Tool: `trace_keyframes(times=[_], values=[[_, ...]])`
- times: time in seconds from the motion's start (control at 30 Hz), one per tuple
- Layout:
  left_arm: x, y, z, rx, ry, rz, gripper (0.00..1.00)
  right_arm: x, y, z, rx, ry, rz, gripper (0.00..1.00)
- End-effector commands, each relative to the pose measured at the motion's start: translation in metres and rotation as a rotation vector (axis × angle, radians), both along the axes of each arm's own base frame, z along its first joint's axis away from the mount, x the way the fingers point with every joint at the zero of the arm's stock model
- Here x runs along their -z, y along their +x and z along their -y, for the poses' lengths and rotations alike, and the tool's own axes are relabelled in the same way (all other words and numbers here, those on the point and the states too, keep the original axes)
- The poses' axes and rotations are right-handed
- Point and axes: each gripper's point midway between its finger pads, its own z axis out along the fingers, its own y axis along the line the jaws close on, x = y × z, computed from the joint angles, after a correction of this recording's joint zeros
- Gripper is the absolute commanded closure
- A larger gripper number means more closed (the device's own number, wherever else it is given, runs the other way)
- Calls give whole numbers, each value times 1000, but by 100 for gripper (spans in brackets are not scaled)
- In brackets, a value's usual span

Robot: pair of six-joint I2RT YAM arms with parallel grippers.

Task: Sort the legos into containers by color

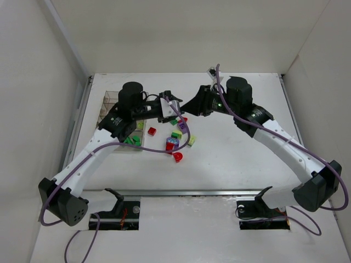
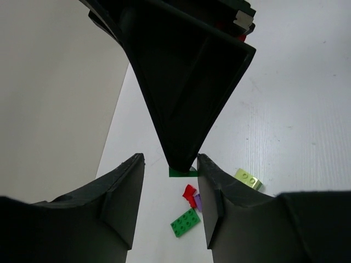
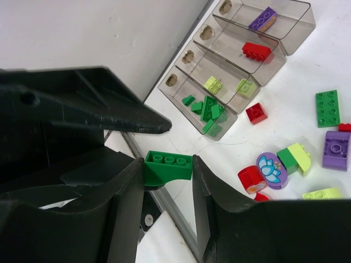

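Low in the right wrist view, right fingers point(image 3: 129, 186) pinch a dark green lego point(image 3: 168, 167); left fingers point(image 2: 129, 189) flank it, grip unclear. The containers point(image 3: 293, 27) show all four rows only there.

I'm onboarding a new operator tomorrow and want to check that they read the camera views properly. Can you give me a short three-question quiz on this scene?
1. True or false: the right gripper is clamped on a dark green brick.
2. Inside the organizer box, which colour has the most bricks? A purple, B red, C dark green.
3. How many yellow-green bricks lie inside the box?

Key: 1 true; 2 C; 3 two.
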Motion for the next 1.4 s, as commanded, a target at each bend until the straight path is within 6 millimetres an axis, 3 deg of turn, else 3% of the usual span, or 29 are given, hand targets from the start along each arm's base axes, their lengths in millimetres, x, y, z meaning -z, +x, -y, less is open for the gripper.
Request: trace_keyframes(times=[0.0,0.23,0.4,0.43,0.47,0.57,0.63,0.67,0.8,0.97,1.03,1.1,1.17,1.2,1.3,1.37], values=[[-18,-6,3,12,-45,46,61,-21,-7,-4,-26,48,57,100],[0,-10,8,35,-6,18,65,-18,-7,-6,-35,44,48,100],[-1,-9,8,24,-12,16,90,-22,-10,-8,-55,52,54,100],[-1,-7,7,13,-10,17,95,-19,-8,-9,-55,47,46,96],[-1,-7,7,13,-10,17,100,-18,-8,-9,-55,47,46,78],[-1,-3,5,-11,-5,20,100,-15,-8,-11,-64,43,37,37],[2,-1,3,-35,1,7,100,-15,-8,-11,-64,43,37,17],[7,-1,2,-35,7,-2,100,-15,-8,-11,-64,43,37,0],[23,5,-4,-117,14,-96,100,-5,9,0,25,34,7,0],[70,36,-36,-348,-14,-384,100,20,42,33,211,24,-77,0],[83,56,-54,-480,-36,-470,100,21,53,43,275,24,-80,0],[91,82,-87,-682,-121,-577,100,36,60,51,306,-29,-88,0],[102,104,-125,-844,-179,-648,100,35,69,53,327,-70,-74,0],[106,111,-139,-912,-229,-704,100,53,71,52,322,-122,-117,0],[134,120,-186,-1073,-251,-818,100,60,82,53,328,-194,-115,0],[146,113,-205,-1135,-237,-881,100,72,86,52,318,-231,-129,0]])
